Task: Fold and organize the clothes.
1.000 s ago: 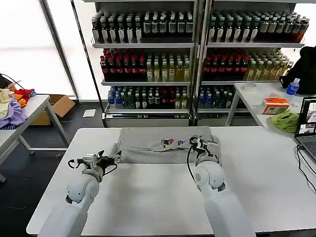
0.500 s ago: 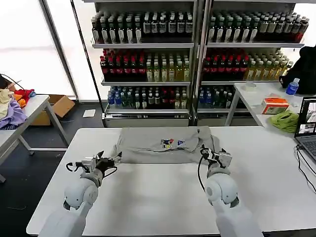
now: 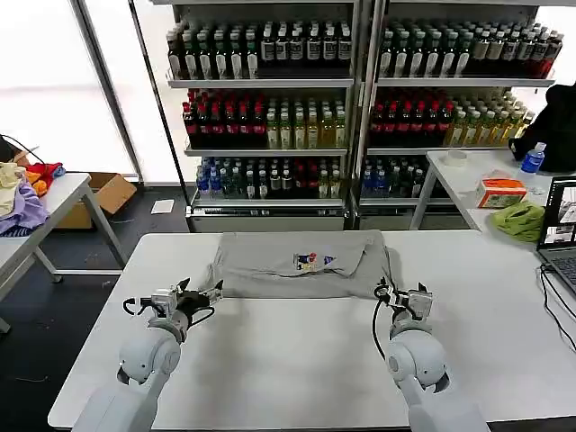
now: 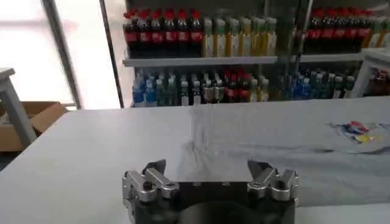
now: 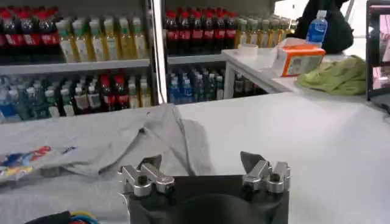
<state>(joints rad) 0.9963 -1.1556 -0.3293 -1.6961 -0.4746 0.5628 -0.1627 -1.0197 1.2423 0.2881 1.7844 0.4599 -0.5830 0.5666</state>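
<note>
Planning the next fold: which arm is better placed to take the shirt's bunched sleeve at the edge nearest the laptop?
Right. The right end effector hangs open just off that bunched sleeve of the grey shirt; the left end effector, also open, sits at the opposite edge.

Bright daylight pours in through the windows (image 3: 54, 85) at the far left, washing them out to white. The white desk (image 3: 288, 360) is evenly lit, with soft shadows beneath each hand. In the left wrist view the bottle shelves (image 4: 201, 42) look slightly soft.
</note>
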